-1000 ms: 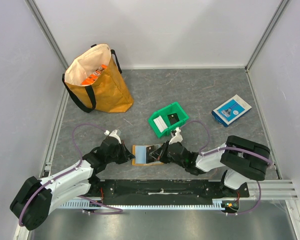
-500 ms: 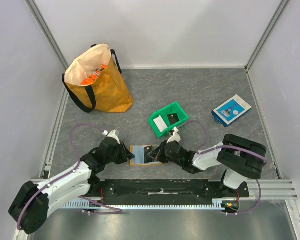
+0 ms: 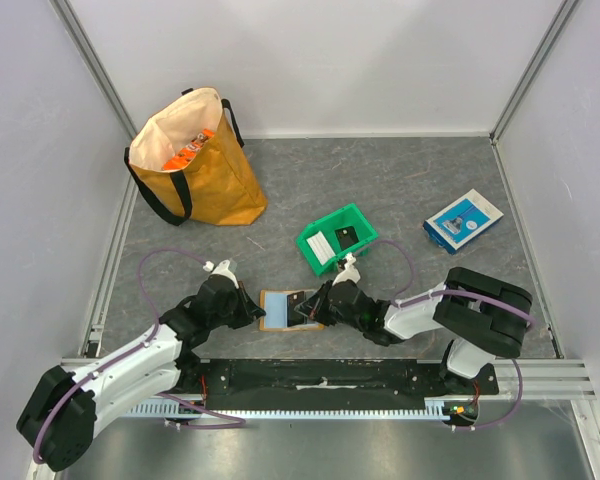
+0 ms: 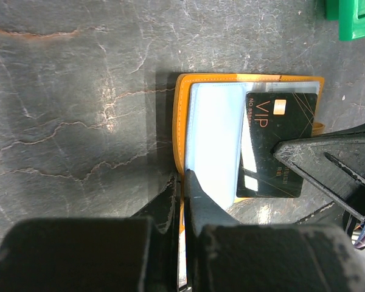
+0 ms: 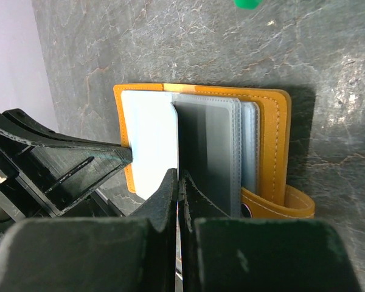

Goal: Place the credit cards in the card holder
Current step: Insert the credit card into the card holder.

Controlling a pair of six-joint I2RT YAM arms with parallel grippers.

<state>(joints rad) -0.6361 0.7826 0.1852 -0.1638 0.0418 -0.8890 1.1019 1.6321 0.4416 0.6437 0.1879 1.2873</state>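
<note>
Gold "VIP" lettering, black credit card (image 4: 261, 121), over open card holder (image 4: 212, 143)

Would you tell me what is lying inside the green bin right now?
A white card and a black card lie in the green bin; anything beneath them is hidden.

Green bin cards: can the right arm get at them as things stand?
Probably yes on reach: the green bin sits open-topped just beyond the right gripper, nothing over it. But that gripper is shut on a black card at the card holder, so not until it lets go.
</note>
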